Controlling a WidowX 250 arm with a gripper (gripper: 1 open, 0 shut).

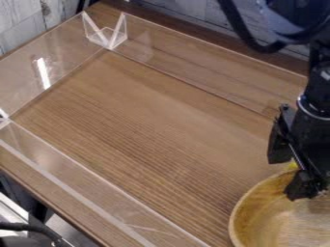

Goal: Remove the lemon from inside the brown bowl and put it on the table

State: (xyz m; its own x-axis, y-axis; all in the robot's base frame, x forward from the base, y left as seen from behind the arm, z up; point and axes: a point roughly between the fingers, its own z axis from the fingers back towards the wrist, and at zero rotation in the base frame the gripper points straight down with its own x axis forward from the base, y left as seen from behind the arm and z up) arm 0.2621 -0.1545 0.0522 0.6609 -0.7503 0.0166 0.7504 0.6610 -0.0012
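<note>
I have the worktop filling most of my view: brown wood grain running lengthwise, bare across the middle and left. Low clear acrylic walls edge it along the near left side and the far side, and a small clear V-shaped bracket stands at the far corner. Nothing on the open surface blocks the way between the walls and the bowl.

The brown bowl sits at the lower right corner, cut off by the frame edge, so I see only part of its thick tan rim and a slice of its pale inside. The black arm comes in from the upper right, with dark cables looping above it at the top edge.

The gripper points down over the far part of the bowl, its black fingers hanging at rim level. From what I can see, the fingers stand spread wide, as far apart as they go, and nothing is clamped between them. I cannot tell whether any fingertip touches the bowl's rim or inside.

The lemon shows only as a thin sliver of bright yellow right at the lower part of the gripper, above the bowl's far rim; the black body covers most of it, so I cannot tell whether the fingers touch it.
</note>
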